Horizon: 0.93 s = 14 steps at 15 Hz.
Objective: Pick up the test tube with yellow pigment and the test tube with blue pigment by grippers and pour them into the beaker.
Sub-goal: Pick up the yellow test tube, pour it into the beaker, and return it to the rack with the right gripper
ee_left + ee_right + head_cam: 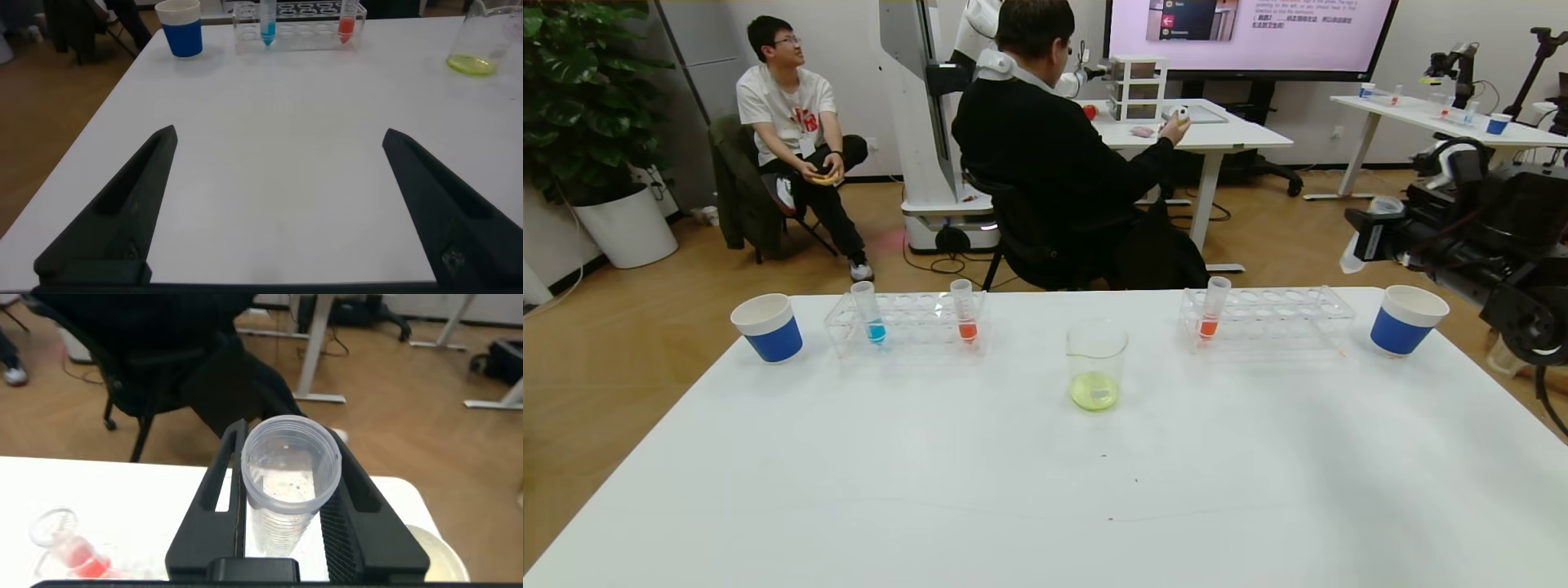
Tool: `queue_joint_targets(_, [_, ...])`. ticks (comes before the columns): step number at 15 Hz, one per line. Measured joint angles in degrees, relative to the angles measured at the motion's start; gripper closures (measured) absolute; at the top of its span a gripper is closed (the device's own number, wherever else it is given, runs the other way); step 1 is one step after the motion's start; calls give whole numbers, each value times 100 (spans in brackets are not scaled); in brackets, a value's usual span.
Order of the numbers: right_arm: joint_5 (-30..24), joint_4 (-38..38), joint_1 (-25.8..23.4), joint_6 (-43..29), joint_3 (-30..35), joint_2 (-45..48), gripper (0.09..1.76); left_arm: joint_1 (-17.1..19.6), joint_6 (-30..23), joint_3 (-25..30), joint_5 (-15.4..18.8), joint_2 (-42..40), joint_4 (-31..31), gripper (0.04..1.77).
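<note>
The beaker [1096,363] stands at mid-table with yellow-green liquid in its bottom; it also shows in the left wrist view [482,45]. The test tube with blue pigment [869,314] stands upright in the left rack [907,314] and shows in the left wrist view [267,24]. My right gripper [1376,229] is off the table's far right corner, above the blue cup, shut on a clear, emptied test tube [290,478]. In the right wrist view the gripper [290,498] clamps it on both sides. My left gripper [278,135] is open and empty, low over the near-left table, outside the head view.
Orange-liquid tubes stand in the left rack [965,310] and the right rack [1213,309]. Blue cups with white rims stand at the far left [768,327] and far right [1406,320]. Two people sit beyond the white table [1045,490].
</note>
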<state>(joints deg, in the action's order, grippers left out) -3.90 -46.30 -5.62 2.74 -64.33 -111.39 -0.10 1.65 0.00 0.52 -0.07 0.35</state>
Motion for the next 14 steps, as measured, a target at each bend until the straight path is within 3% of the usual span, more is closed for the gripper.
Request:
queue_joint_targets(6, [35,155,-923,73,-546,-424,133,0,0,0,0,0,0,6])
queue_joint_targets(8, [62,116,-1161,447,-697,-675,133,0,2,0,0,0,0,6])
queue_joint_targets(14, [60,-306,-1375,516,-870,-1281,133,0,0,0,0,0,0,6])
